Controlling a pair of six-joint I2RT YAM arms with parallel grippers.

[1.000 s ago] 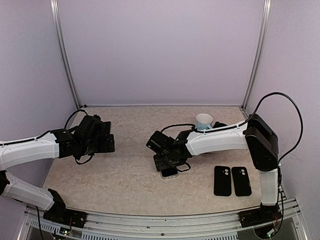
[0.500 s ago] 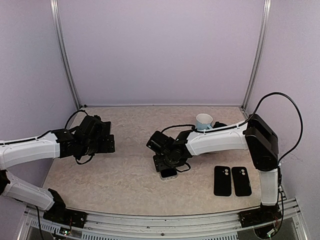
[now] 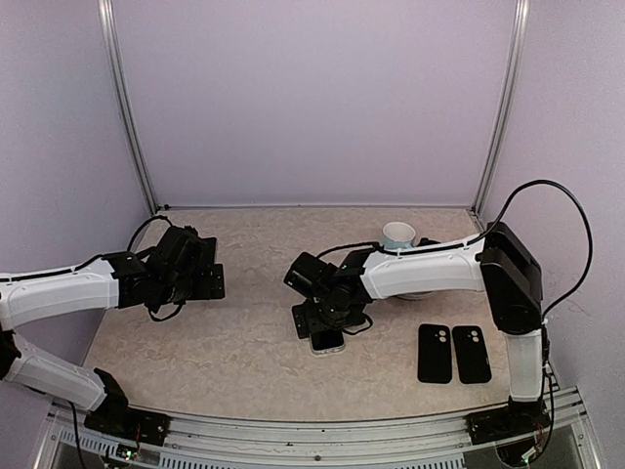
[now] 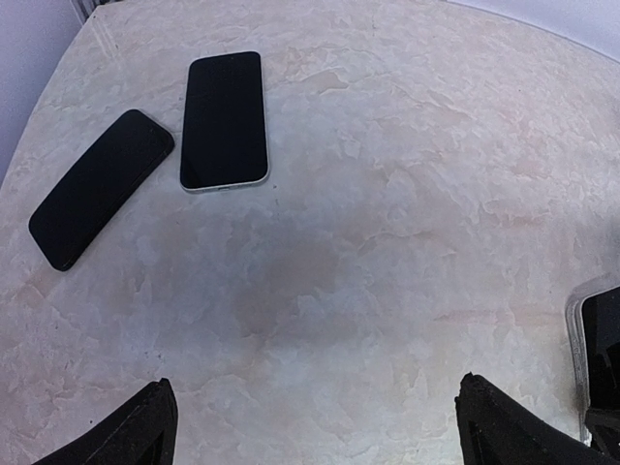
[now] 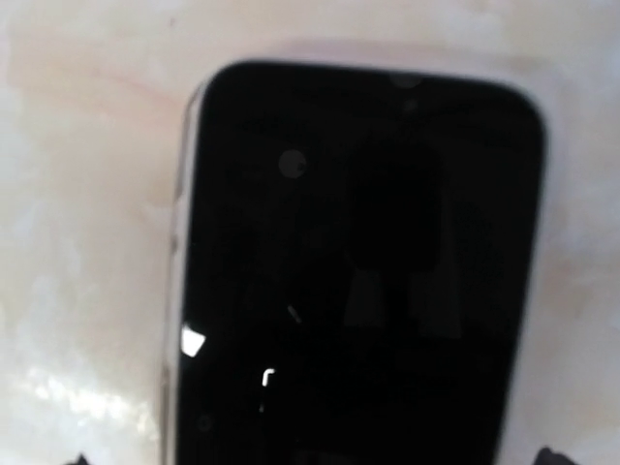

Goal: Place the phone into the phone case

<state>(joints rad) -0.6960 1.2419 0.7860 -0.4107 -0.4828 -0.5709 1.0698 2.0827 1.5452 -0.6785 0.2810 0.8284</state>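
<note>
A phone [image 5: 358, 271] lies flat on the marbled table, dark screen up, with a pale clear rim along its edge that looks like a case. The top view shows this phone [image 3: 328, 341] just under my right gripper [image 3: 325, 318]. In the right wrist view my right gripper [image 5: 310, 460] is open. Only its tips show at the bottom corners, standing wider than the phone. My left gripper [image 3: 213, 281] hovers over bare table at the left. In its wrist view the left gripper [image 4: 315, 407] is open and empty, and the phone [image 4: 603, 354] peeks in at the right edge.
Two black phone-shaped slabs [image 3: 435, 352] [image 3: 473, 354] lie side by side at the near right; I cannot tell whether they are phones or cases. The left wrist view shows two such slabs too [image 4: 225, 119] [image 4: 100, 187]. A pale mug [image 3: 397, 235] stands behind the right arm.
My right gripper has opened wider and let go of the phone, shifting slightly left with it. The left arm has not moved.
</note>
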